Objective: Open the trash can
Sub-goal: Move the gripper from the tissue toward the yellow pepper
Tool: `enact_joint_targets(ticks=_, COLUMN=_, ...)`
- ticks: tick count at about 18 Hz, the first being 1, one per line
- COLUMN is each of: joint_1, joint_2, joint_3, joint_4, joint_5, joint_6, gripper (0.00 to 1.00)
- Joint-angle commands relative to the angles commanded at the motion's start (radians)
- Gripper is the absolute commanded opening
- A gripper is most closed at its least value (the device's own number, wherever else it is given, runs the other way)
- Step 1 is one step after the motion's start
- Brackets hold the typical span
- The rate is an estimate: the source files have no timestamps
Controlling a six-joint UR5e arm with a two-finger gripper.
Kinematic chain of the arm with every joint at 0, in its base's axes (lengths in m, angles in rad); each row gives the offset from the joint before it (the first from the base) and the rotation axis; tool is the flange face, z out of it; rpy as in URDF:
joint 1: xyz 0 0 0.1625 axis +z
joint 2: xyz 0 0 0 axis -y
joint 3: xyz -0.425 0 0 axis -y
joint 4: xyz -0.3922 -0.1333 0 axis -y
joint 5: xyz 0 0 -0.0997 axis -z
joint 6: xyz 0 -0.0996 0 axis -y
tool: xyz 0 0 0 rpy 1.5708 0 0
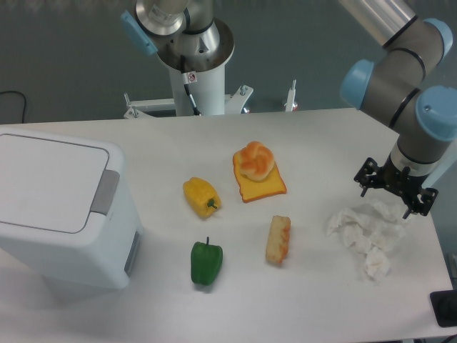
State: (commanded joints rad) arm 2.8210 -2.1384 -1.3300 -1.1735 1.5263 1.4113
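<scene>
The trash can [61, 214] is a large white boxy bin standing at the table's left front. Its flat lid [46, 182] lies shut, and the grey push-latch [105, 191] sits on the lid's right edge. My gripper [396, 189] hangs far to the right, across the table from the bin, pointing down well above a crumpled white tissue. Its black fingers [367, 175] are spread apart with nothing between them.
Between the bin and the gripper lie a yellow pepper [201, 196], a green pepper [206, 262], a bun on an orange slice [258, 170] and a bread stick [278, 239]. Crumpled white tissue [364, 236] lies at right. The arm's base [193, 57] stands behind the table.
</scene>
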Motion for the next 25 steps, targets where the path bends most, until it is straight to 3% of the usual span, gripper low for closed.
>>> enact_joint_targets(ticks=8, joint_1=-0.012, joint_2=-0.002, joint_3=0.000, joint_4=0.003, joint_5=-0.002, joint_6=-0.003, gripper=1.00)
enact_joint_targets(ticks=11, joint_1=-0.014, joint_2=0.003, joint_3=-0.023, joint_4=0.032, joint_5=-0.008, joint_6=-0.024, gripper=1.00)
enact_joint_targets(ticks=14, joint_1=-0.050, joint_2=0.021, joint_3=-0.034, joint_4=0.071, joint_5=-0.005, joint_6=-0.181, gripper=1.00)
enact_joint_targets(ticks=20, joint_1=-0.119, joint_2=0.087, joint_3=-0.040, joint_4=0.064, joint_5=-0.006, joint_6=-0.325, gripper=1.00)
enact_joint_targets(ticks=25, joint_1=-0.215, joint_2=0.141, joint_3=-0.041, joint_4=0.055, joint_5=-0.055, joint_6=-0.584, gripper=1.00)
